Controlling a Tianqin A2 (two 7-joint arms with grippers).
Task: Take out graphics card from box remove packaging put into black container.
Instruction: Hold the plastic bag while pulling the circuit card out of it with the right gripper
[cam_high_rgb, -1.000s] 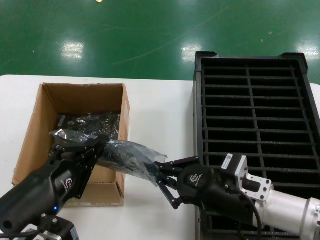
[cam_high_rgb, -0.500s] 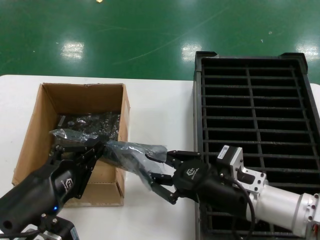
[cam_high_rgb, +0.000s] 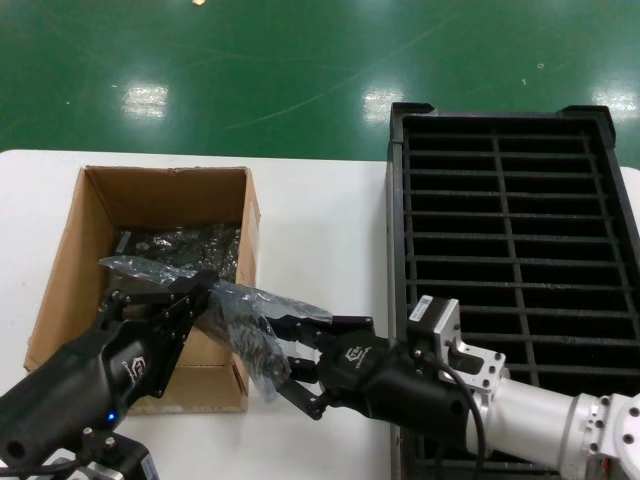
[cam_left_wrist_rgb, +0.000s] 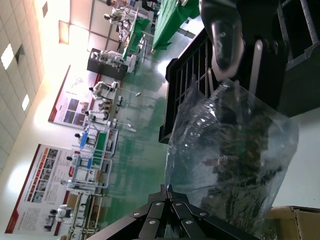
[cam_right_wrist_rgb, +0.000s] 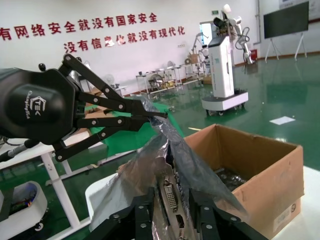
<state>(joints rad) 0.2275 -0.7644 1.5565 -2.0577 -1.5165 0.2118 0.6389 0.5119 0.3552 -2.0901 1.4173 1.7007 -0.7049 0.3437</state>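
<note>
The graphics card (cam_right_wrist_rgb: 172, 200) is still inside the packaging (cam_high_rgb: 245, 315), a crinkly translucent bag hanging over the box's (cam_high_rgb: 70, 250) right wall. Its silver bracket end faces my right gripper. My left gripper (cam_high_rgb: 203, 292) is shut on the bag's far edge, the pinch showing in the left wrist view (cam_left_wrist_rgb: 167, 189). My right gripper (cam_high_rgb: 275, 358) is open. In the right wrist view its fingers (cam_right_wrist_rgb: 150, 200) stand either side of the bracket end, with a gap on each side. The black container (cam_high_rgb: 510, 230) lies at the right.
Several dark bagged cards (cam_high_rgb: 180, 245) lie in the box's bottom. White table (cam_high_rgb: 320, 220) runs between box and container. My right arm's body (cam_high_rgb: 480, 390) stretches over the container's near left corner. The table's far edge meets a green floor.
My right gripper has slid left along the bag, and its open fingers now straddle the bag's near end, which has crumpled back. The left gripper has kept its hold in place.
</note>
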